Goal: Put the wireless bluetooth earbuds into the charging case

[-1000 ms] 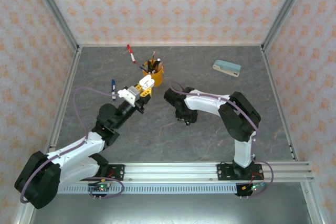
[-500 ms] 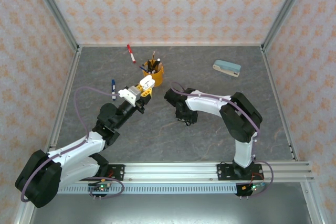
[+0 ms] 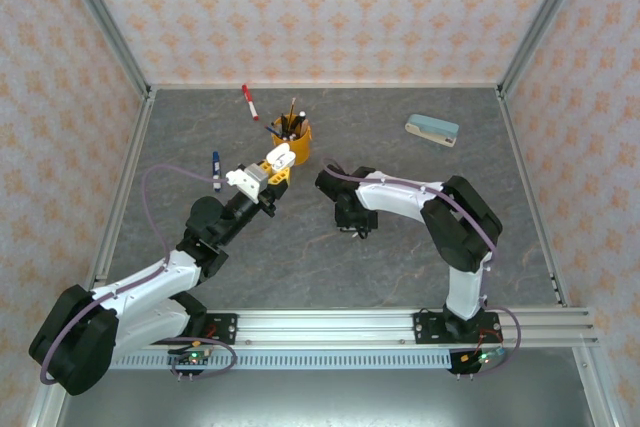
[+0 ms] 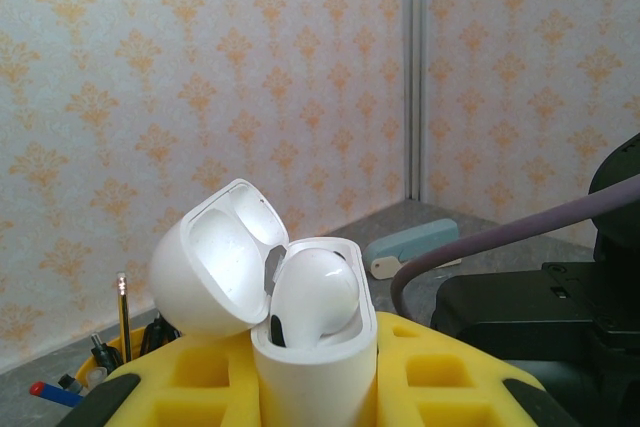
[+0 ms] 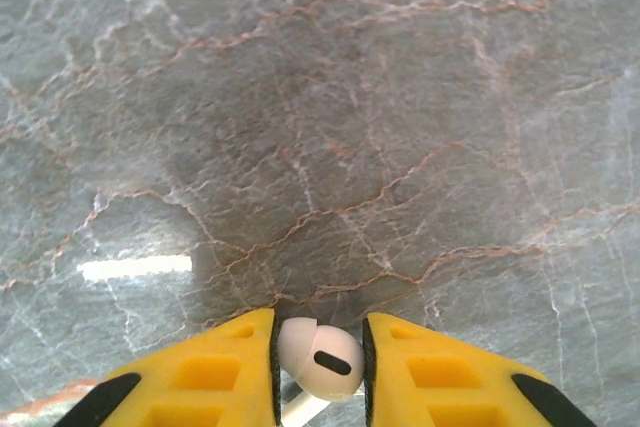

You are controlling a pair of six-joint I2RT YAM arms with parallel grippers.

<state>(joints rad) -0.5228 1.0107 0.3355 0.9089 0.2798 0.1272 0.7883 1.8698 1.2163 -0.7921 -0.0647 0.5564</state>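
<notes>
Now my right claw (image 5: 318,322) has narrowed, pinching the white earbud (image 5: 320,357); my left claw (image 4: 315,342) grips the open case (image 4: 318,379).

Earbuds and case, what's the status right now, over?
Copy: left jaws shut on open charging case, seated earbud inside; right jaws shut on loose earbud at the table; pen cup close behind case.

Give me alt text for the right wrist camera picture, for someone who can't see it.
A white earbud is pinched between two yellow fingers at the bottom edge of the picture, a dark oval spot on it facing the camera. Beyond it stretches a grey marbled table with thin rust-coloured veins.
</notes>
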